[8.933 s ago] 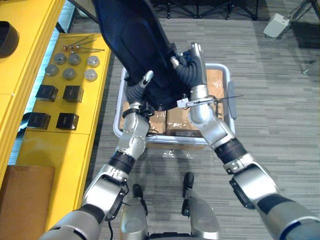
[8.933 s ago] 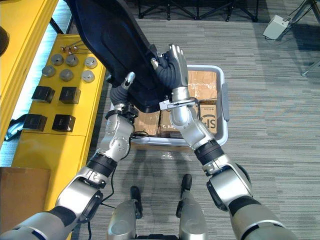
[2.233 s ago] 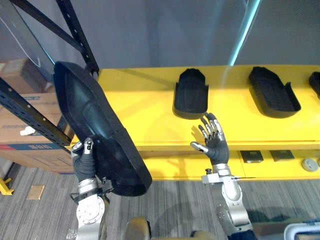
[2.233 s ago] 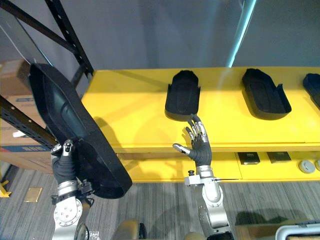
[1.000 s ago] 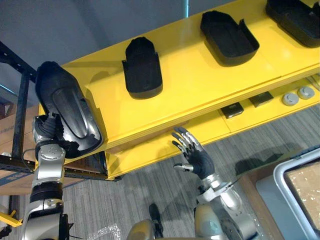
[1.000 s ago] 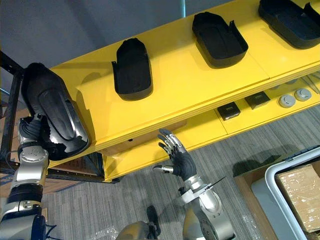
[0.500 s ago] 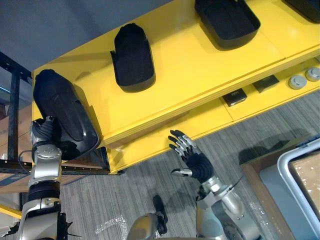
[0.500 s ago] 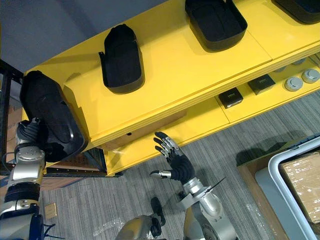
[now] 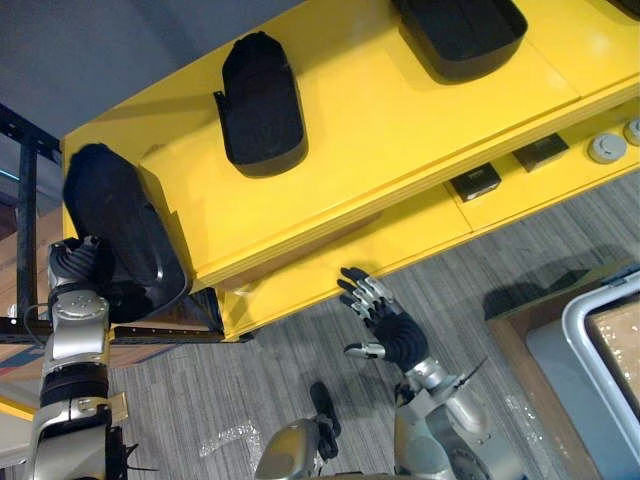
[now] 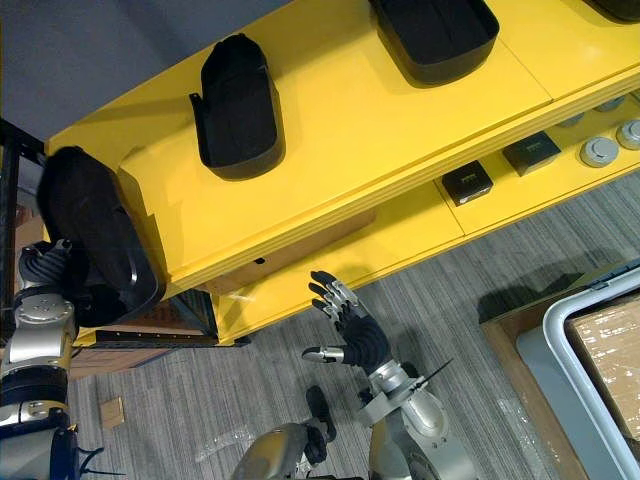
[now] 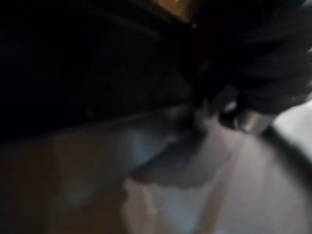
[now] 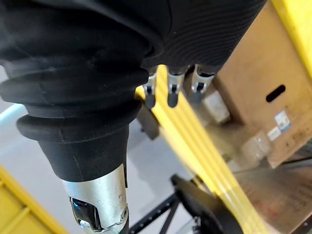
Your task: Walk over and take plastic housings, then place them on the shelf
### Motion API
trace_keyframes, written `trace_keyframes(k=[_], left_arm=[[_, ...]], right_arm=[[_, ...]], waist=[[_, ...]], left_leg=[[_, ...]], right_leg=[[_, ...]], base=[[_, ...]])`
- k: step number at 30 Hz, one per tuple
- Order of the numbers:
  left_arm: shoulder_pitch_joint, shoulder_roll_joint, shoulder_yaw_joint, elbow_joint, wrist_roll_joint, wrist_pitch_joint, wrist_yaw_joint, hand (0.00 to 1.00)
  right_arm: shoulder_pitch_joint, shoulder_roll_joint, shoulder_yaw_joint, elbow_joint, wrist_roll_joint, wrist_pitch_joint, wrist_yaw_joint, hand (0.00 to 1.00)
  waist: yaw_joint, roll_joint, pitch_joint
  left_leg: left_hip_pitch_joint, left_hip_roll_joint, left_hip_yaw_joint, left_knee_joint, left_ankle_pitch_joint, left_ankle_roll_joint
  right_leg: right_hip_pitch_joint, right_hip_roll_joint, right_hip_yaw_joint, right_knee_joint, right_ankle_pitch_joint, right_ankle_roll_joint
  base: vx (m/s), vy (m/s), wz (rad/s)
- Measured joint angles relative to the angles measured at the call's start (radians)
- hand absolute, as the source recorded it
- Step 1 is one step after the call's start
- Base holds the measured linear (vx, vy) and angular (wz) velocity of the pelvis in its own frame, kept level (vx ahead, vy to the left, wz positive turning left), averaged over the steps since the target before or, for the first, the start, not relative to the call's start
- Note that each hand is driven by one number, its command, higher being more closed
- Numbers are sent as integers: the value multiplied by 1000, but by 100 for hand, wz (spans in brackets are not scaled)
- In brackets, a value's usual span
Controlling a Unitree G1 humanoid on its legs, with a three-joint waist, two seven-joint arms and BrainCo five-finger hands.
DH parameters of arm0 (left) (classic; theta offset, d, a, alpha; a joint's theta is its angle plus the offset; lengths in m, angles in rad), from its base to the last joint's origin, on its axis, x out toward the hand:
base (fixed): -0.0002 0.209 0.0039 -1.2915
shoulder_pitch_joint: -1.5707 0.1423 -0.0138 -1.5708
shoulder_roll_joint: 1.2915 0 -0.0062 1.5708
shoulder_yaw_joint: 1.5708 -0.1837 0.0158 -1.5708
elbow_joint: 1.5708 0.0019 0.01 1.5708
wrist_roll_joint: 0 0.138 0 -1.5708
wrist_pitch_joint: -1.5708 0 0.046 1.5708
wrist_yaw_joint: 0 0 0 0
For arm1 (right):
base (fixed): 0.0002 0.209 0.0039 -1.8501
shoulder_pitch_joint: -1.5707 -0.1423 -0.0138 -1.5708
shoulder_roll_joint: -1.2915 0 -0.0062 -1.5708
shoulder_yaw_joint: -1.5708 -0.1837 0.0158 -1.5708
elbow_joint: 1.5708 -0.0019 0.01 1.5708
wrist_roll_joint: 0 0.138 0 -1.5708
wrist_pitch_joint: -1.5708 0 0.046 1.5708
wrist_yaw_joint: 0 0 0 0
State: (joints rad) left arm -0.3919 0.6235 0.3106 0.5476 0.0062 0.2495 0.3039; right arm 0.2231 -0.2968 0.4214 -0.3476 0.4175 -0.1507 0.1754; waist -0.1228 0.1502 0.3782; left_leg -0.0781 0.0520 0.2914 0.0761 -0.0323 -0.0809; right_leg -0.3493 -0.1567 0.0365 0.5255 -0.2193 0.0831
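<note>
The large black plastic housing (image 9: 118, 230) sits at the far-left end of the yellow shelf (image 9: 380, 110). It is tilted, with its far end over the corner of the top board and its near end hanging past the shelf's left edge, beside a dark rack post (image 9: 26, 205). The left hand (image 9: 72, 265) is at that near end, pressed against the housing's left rim. Its fingers appear to be clenched over the rim, with the housing's body to the right of them. The left wrist view is too dark and smeared to settle how far they wrap.

The right hand (image 9: 398, 333) is held low and near, over the grey floor in front of the lower shelf (image 9: 400, 235), and touches nothing. Its fingers (image 12: 169, 92) are straight and spread and its thumb points left, well apart from any housing.

On the top board, a second housing (image 9: 262, 100) lies flat to the right of the held one and apart from it. A third housing (image 9: 462, 30) lies farther right. Two small black boxes (image 9: 475, 182) and round metal discs (image 9: 605, 148) sit on the lower shelf. A cardboard box (image 10: 290, 248) is tucked under the top board. At the near right stands a grey bin (image 9: 590, 345).
</note>
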Motion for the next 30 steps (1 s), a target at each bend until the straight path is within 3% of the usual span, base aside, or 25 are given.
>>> trace_keyframes(k=[10, 14, 17, 19, 20, 22, 25, 30], left_arm=[[-2, -7, 0, 23, -41, 40, 124, 0], [-10, -35, 4, 24, -83, 22, 250, 0], [-67, -44, 18, 19, -90, -53, 370, 0], [-132, -32, 29, -37, -75, -150, 469, 0], [-143, -26, 29, -63, -72, -174, 486, 0], [-193, -7, 18, -142, -63, -289, 539, 0], [-204, 4, -1, -323, 13, -402, 546, 0], [-88, -29, -58, -596, 82, -460, 454, 0]], right_arm=[[11, 1, -12, 0, 0, 0, -3, 0], [12, 1, -24, 0, 0, -1, -3, 0], [12, 10, -24, 0, 0, -10, -2, 0], [15, 19, -24, 0, 0, -43, 2, 0], [16, 22, -24, 1, 0, -47, 4, 0], [40, 34, -24, 4, 0, -81, 11, 0], [67, 47, -24, 13, -2, -115, 23, 0], [59, 62, -33, 74, -21, -117, 19, 0]], waist=[[-3, 0, 0], [-3, 0, 0], [-7, -7, 5], [-21, -10, 6], [-27, -10, 6], [-39, -10, 6], [-51, -11, 4], [-53, -12, -42]], left_leg=[[-3, 4, 27, 4, -4, 1], [-1, 4, 34, 4, -4, 1], [9, 3, 34, 3, -4, 1], [11, 3, 25, 1, -4, 1], [12, 3, 22, 1, -4, 2], [44, 4, 20, -11, -3, 2], [80, 3, 15, -24, -3, 2], [97, 5, -29, -40, -3, 4]], right_leg=[[-7, 1, 6, 2, 0, 0], [-8, 2, 12, 2, 1, 2], [1, 2, 12, 1, 2, 2], [14, 1, 6, -11, 6, 7], [20, 1, 3, -17, 8, 9], [60, 2, -5, -36, 15, 13], [111, 3, -12, -73, 22, 22], [176, 9, -52, -146, 43, 29]], base=[[1, 0, 0], [18, 2, -2], [0, 0, 0], [13, 7, 8], [16, 21, 7], [41, 25, -2], [48, 30, -3], [51, 17, 16]])
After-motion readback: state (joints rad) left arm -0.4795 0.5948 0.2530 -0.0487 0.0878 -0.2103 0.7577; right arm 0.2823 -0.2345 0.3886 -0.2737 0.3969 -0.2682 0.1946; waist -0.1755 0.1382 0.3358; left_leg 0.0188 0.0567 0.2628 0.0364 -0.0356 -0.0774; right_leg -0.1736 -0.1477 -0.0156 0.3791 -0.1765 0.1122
